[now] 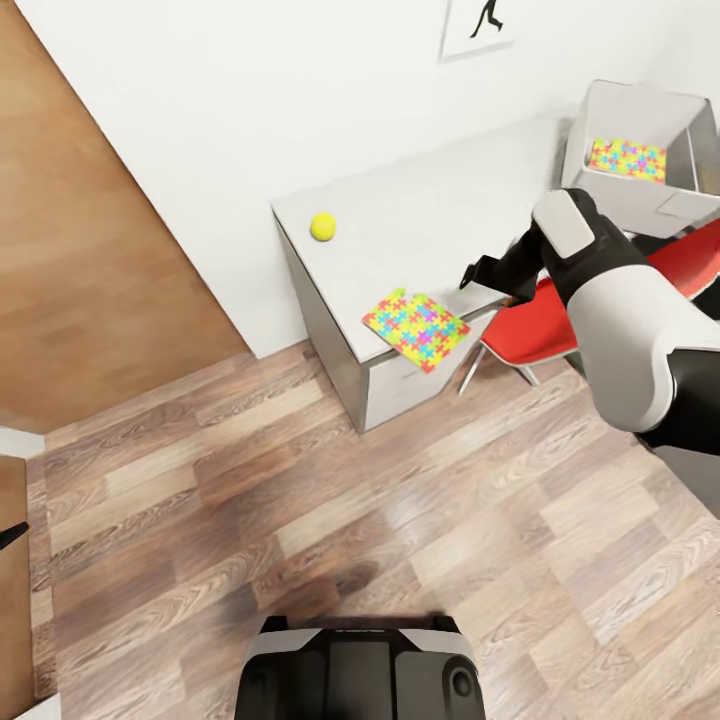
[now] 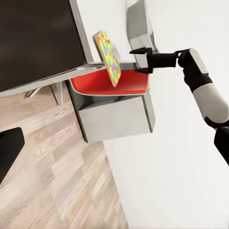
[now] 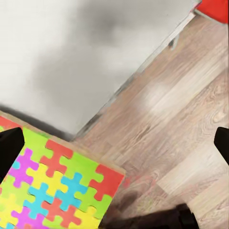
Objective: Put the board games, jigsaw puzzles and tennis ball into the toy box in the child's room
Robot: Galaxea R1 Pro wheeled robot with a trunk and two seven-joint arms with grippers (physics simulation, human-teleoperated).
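One jigsaw puzzle (image 1: 415,328) lies at the front edge of the pale table (image 1: 400,200), a corner overhanging. The tennis ball (image 1: 322,226) rests near the table's far left corner. A second jigsaw puzzle (image 1: 627,158) lies inside the grey toy box (image 1: 672,205) at the far right. My right gripper (image 1: 476,274) hovers open just right of the near puzzle, touching nothing. In the right wrist view its fingertips (image 3: 9,143) stand wide apart over the puzzle (image 3: 57,186) and the table edge (image 3: 71,57). The left wrist view shows the puzzle (image 2: 109,57) and right gripper (image 2: 137,58).
A red chair (image 1: 540,335) stands tucked under the table, below my right arm. The white wall with a poster (image 1: 480,25) backs the table. A wooden door (image 1: 80,230) is at the left. Wood-plank floor (image 1: 350,500) spreads before my base (image 1: 360,670).
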